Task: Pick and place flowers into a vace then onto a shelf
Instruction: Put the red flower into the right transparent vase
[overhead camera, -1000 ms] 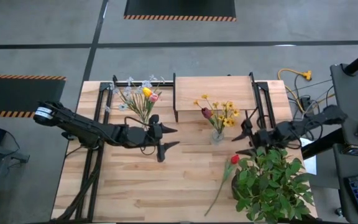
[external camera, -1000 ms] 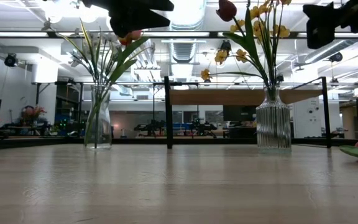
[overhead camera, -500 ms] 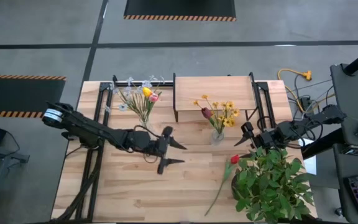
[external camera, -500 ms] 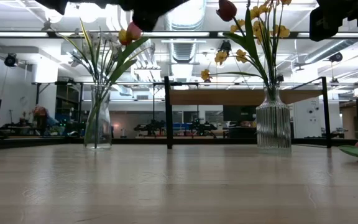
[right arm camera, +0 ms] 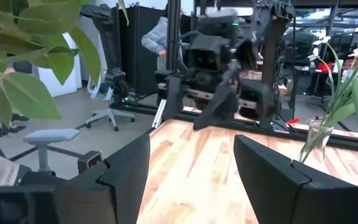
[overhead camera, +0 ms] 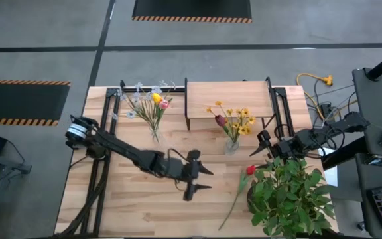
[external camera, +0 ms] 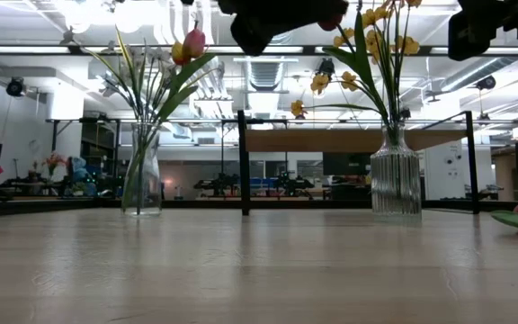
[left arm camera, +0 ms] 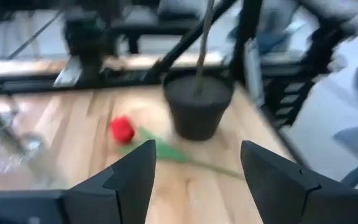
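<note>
A red tulip (overhead camera: pixel 249 170) lies flat on the table, its long green stem (overhead camera: pixel 233 202) running toward the near edge; the left wrist view shows the tulip (left arm camera: pixel 122 129) beside a black pot (left arm camera: pixel 197 114). My left gripper (overhead camera: pixel 206 179) hovers open over the table's middle, left of the tulip. My right gripper (overhead camera: pixel 260 144) waits open, right of the ribbed glass vase (overhead camera: pixel 231 145) that holds yellow blossoms and a dark red head. A second glass vase (overhead camera: pixel 154 135) with pale sprigs and yellow and pink heads stands far left. The shelf (overhead camera: pixel 227 99) stands at the far edge.
A bushy green potted plant (overhead camera: pixel 289 194) fills the near right corner, right beside the lying tulip. Black shelf legs (external camera: pixel 242 162) stand between the two vases. Bare tabletop lies toward the near edge (overhead camera: pixel 144 212). A person shows in the room beyond (right arm camera: pixel 160 34).
My left gripper has swung from beside the far-left vase toward the near edge and somewhat toward the table's right, ending closer to the lying red tulip. It has stayed open. The vases and flowers have not moved.
</note>
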`<state>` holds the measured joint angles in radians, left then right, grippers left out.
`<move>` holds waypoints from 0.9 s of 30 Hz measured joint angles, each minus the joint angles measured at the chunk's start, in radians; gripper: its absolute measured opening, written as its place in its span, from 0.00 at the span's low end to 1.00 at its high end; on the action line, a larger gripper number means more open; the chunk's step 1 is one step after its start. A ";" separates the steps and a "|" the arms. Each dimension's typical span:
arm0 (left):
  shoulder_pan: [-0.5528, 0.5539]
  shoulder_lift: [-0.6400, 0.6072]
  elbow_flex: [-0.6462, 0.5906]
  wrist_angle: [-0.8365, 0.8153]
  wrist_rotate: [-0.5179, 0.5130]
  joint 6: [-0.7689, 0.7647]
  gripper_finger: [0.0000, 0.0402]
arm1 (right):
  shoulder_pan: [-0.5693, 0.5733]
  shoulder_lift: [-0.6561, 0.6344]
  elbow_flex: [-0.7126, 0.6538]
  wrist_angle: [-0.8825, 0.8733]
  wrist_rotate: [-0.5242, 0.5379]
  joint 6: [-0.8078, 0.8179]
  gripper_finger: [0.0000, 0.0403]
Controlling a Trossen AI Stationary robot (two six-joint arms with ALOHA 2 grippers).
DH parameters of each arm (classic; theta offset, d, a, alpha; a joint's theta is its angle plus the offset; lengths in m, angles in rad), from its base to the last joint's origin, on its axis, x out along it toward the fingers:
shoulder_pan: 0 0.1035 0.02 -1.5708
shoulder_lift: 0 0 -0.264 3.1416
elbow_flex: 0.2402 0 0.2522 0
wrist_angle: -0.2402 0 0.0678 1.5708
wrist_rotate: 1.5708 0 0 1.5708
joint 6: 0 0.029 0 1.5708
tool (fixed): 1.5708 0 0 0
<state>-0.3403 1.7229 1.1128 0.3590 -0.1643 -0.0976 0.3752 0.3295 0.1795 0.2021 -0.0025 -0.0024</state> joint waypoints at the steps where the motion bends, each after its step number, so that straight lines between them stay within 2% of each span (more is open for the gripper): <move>1: -0.012 0.014 0.034 -0.059 -0.043 -0.005 0.54 | 0.000 0.000 0.000 -0.004 0.000 0.000 0.56; 5: -0.054 0.067 0.175 -0.289 -0.230 -0.068 0.54 | 0.000 0.000 0.000 -0.013 0.001 0.001 0.56; 7: -0.070 0.096 0.230 -0.358 -0.282 -0.126 0.54 | 0.000 0.000 0.000 -0.013 0.001 0.002 0.56; 18: -0.093 0.303 0.398 -0.387 -0.288 -0.367 0.54 | 0.000 0.002 0.000 -0.020 0.001 0.002 0.56; 27: -0.093 0.513 0.587 -0.391 -0.271 -0.387 0.54 | 0.000 0.016 0.000 -0.028 0.001 0.008 0.56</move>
<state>-0.4328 2.2357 1.7001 -0.0320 -0.4353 -0.4846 0.3748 0.3450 0.1795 0.1742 -0.0012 0.0059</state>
